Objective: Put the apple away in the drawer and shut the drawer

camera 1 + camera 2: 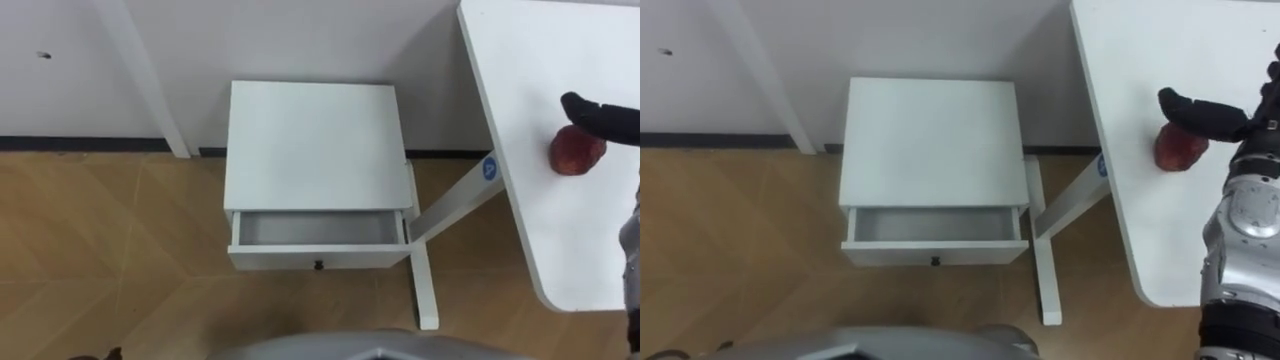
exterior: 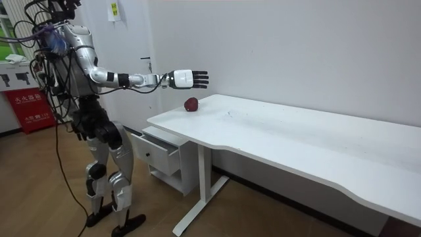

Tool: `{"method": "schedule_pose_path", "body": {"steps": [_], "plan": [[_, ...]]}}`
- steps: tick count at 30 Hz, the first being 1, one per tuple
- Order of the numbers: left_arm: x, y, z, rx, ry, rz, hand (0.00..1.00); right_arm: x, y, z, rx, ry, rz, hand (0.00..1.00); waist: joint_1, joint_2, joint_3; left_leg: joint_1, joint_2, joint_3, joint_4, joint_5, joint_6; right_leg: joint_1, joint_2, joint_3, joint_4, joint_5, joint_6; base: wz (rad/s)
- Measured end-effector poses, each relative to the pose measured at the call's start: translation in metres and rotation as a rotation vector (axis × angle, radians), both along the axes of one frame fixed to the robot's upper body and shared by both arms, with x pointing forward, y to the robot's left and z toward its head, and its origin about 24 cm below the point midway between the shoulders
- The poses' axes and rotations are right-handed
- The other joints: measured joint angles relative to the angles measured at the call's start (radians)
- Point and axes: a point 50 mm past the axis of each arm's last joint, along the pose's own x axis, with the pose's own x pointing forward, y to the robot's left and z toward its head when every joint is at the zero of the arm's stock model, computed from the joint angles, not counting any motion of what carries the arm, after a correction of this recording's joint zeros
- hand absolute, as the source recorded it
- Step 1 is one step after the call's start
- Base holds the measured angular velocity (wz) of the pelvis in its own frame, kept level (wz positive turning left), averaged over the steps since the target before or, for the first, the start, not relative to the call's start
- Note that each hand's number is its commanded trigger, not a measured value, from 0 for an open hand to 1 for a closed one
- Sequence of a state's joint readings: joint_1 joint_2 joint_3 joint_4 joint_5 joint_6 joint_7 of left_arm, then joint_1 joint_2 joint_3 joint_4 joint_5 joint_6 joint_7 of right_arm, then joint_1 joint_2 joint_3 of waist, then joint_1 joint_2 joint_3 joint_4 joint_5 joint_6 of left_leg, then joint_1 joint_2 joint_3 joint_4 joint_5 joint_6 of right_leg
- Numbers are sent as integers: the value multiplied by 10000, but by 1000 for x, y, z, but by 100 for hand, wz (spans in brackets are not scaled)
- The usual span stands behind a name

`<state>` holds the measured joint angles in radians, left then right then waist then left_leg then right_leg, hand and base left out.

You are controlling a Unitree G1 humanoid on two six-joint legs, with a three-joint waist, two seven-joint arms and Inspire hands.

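- Apple (image 1: pixel 577 152) is seen lying on the white counter (image 1: pixel 530 60), near the end that is closest to the cabinet (image 1: pixel 315 140). It is not yet held.
- Right hand (image 2: pixel 187 79) is held out over that end of the counter, above the apple. Its fingers (image 1: pixel 1200 112) are stretched out and released, and nothing is grasped. In the room view a gap is seen between hand and fruit.
- Drawer (image 1: pixel 318 228) of the cabinet is pulled open and appears empty. The cabinet stands on the floor against the wall, just beside the counter leg (image 1: pixel 425 270) and well apart from the apple.
- Pick-up is judged to be the step in hand, so most of the task is left to be done.
- Rolling is the first risk. If the apple is touched from above by straight fingers before they are closed round it, it could be nudged toward the counter's edge and lost to the floor.
- A shallow pinch on the round, smooth skin could let the fruit slip out while it is carried.
- The counter's edge and leg lie between apple and drawer, and the drawer sits much lower. The arm could be caught on them if it is lowered too soon.
- The drawer's opening looks narrow from front to back. An apple let go too high or too far back could strike the cabinet top or bounce out.
- Whether the apple is lower than the drawer's wall cannot be told. If it is not, the drawer could jam when pushed shut.
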<state>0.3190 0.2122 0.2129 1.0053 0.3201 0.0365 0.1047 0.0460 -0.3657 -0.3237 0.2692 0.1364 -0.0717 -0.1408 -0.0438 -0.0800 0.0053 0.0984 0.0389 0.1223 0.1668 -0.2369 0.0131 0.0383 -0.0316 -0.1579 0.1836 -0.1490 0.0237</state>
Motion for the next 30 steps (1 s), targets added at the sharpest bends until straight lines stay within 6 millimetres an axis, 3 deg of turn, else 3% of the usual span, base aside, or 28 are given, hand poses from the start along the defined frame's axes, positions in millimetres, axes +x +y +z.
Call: {"method": "schedule_pose_path", "body": {"steps": [11, 15, 23, 26, 30], "plan": [[3, 0, 1, 32, -48, -247, 0, 4, 9, -13, -106, 1007, 1311, 0, 180, -108, 20, 154, 0, -152, 14, 6, -11, 269, 2, -97, -154, 1, -1, 3], [3, 0, 1, -11, -68, -266, 0, 2, 12, -27, 25, 1715, 1741, 0, 265, -249, -44, 178, -3, -165, 20, 6, -11, 308, 3, -98, -157, 1, -2, 2], [5, 0, 1, -11, -167, -304, 0, 3, 22, -36, 71, 2297, 2688, 0, 270, -224, -31, 178, 0, -178, 30, 6, -11, 309, 9, -98, -151, 12, -19, 0], [5, 0, 1, -15, -158, -302, 0, 3, 24, -38, 93, 2452, 2885, 0, 262, -166, 8, 172, -2, -183, 14, 4, -13, 309, 10, -102, -152, 12, -19, 0], [1, 0, 0, -119, -54, -249, 0, -1, 22, -45, 227, 2850, 2897, 0, 263, -201, -13, 173, -6, -185, 3, 3, -13, 310, 10, -120, -153, 12, -19, 0]]}}
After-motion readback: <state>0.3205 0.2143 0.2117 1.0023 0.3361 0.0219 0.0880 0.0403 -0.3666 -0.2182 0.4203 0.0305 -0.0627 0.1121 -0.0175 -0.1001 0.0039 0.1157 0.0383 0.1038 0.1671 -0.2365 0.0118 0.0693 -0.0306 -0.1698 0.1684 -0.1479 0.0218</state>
